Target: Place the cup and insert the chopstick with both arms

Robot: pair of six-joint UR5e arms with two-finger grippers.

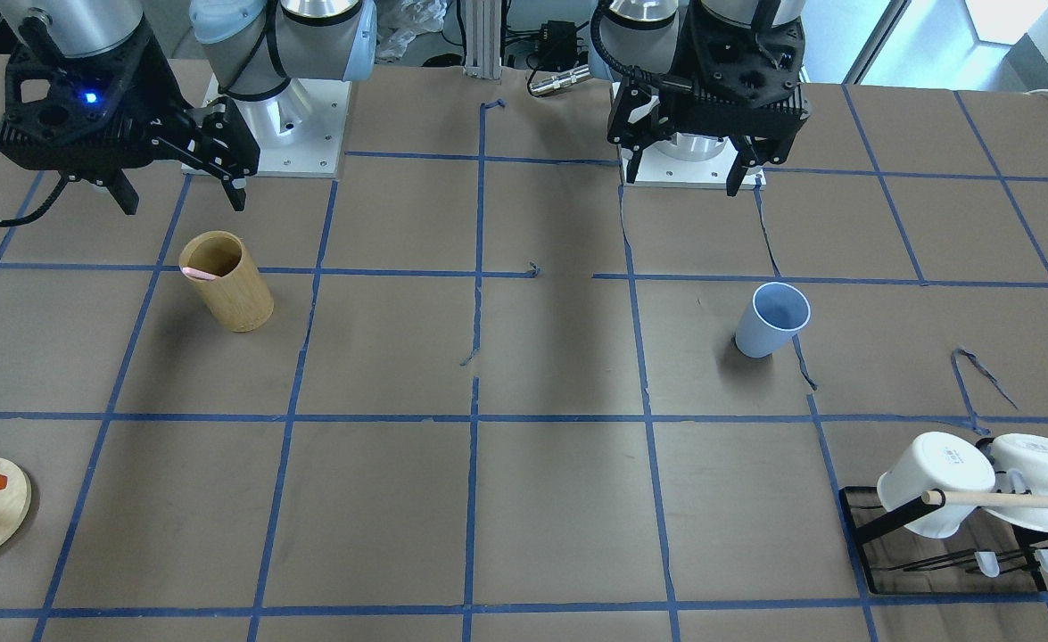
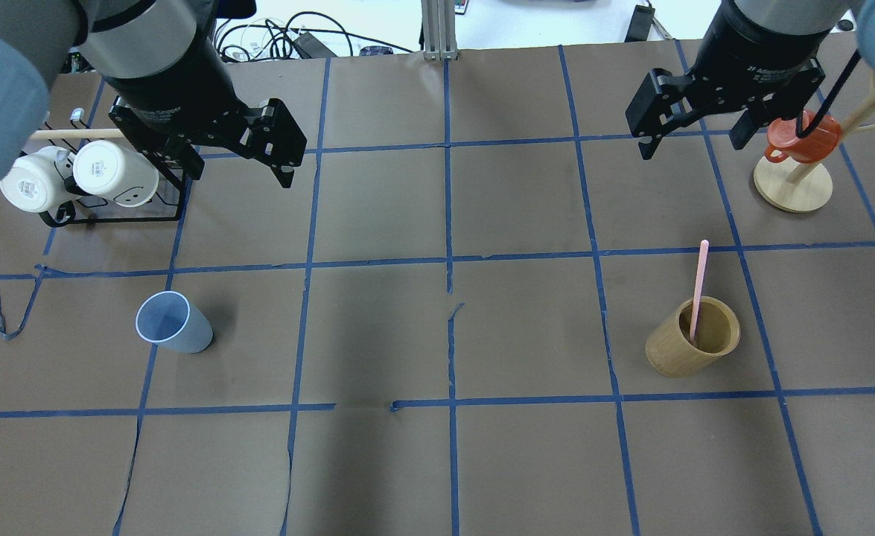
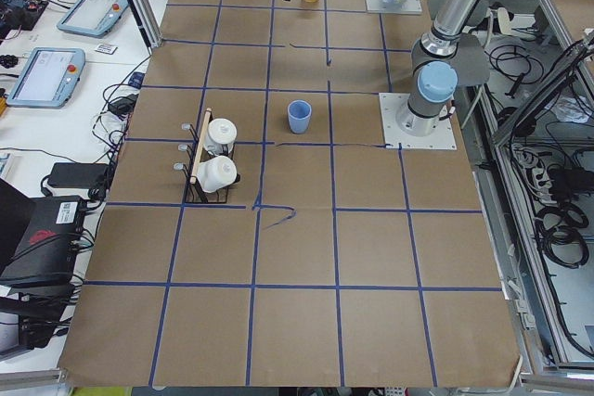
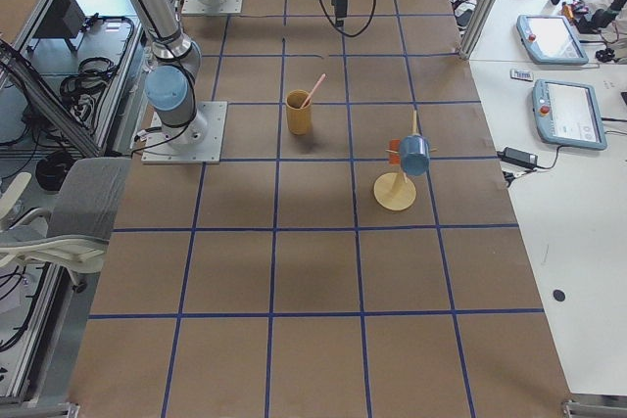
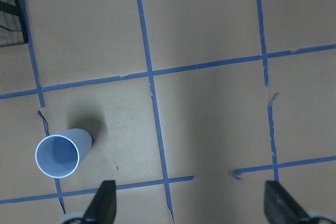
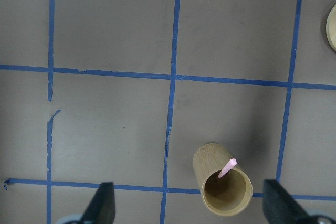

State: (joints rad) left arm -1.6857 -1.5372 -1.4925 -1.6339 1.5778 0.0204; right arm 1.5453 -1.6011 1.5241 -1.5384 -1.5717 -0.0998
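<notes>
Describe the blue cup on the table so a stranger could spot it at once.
On the brown paper-covered table, take the robot's left half and find the black wire rack holding two white mugs. Nearer the robot stands a pale blue tapered cup, alone and mouth up; unlike the mugs it is blue, handleless and rests on the table itself.

one light blue cup (image 2: 173, 322) on the table (image 2: 526, 461), one bamboo holder (image 2: 686, 350), one pink chopstick (image 2: 698, 286), two white mugs (image 2: 113, 173) on one black rack (image 1: 889, 517), one wooden stand (image 2: 792, 190) bearing one red cup (image 2: 817, 138) and, as far as the small side view shows, one darker blue cup (image 4: 414, 156) as well.
</notes>
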